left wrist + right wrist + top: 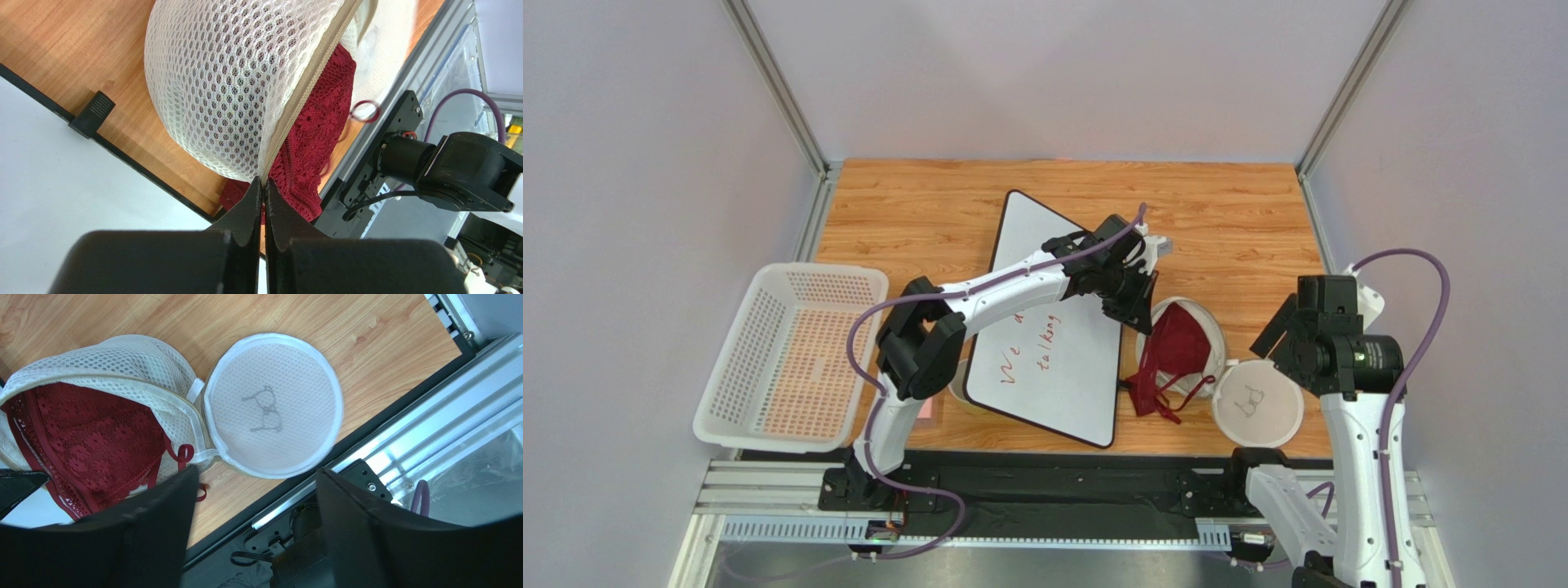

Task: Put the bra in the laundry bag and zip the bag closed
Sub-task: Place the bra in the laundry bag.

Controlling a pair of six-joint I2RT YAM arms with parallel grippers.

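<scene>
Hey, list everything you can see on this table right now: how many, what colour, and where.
bra: one, maroon, partly inside the laundry bag, part spilling out toward the near edge
laundry bag: one, white mesh, right of the whiteboard, unzipped
lid: one, white disc with a dark bra icon, flat on the table beside the bag
whiteboard: one, white, black frame, red writing, centre
basket: one, white perforated, far left
table: one, wood-brown
left gripper: black, shut on the bag's rim
right gripper: black, open, empty, near the lid
</scene>
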